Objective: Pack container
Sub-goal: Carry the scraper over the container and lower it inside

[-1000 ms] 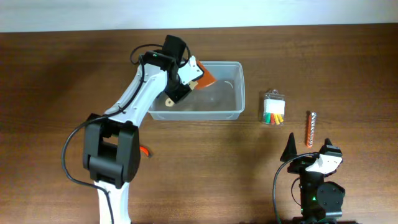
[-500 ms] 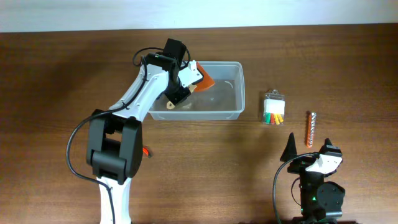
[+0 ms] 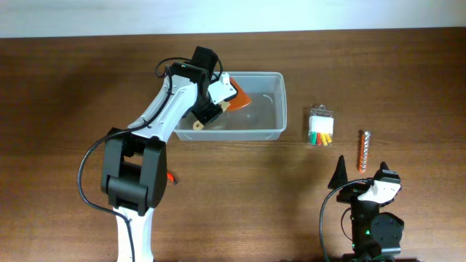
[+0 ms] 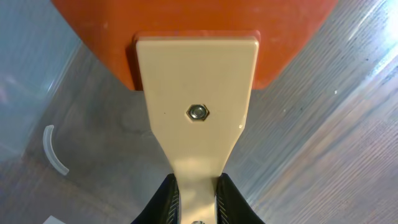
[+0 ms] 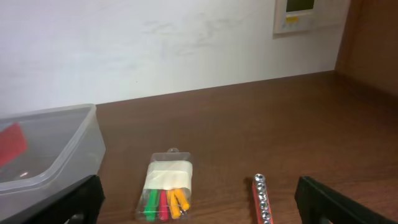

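Note:
The clear plastic container (image 3: 263, 115) stands on the brown table at the back middle. My left gripper (image 3: 210, 100) is shut on the beige handle (image 4: 196, 93) of a scraper with an orange blade (image 3: 239, 94). It holds the scraper inside the container's left part, the blade (image 4: 193, 31) over the clear floor. In the left wrist view the fingers (image 4: 198, 190) clamp the handle from both sides. My right gripper (image 3: 362, 175) is open and empty near the front right edge. The right wrist view shows the container's corner (image 5: 68, 140) at left.
A small clear packet of coloured pieces (image 3: 320, 128) lies right of the container, also in the right wrist view (image 5: 166, 186). A red rail of metal sockets (image 3: 364, 149) lies further right (image 5: 261, 199). A small orange item (image 3: 170, 177) lies by the left arm's base.
My left gripper has shifted slightly down and right with the scraper, bringing the orange blade lower into the container. The right arm has not moved.

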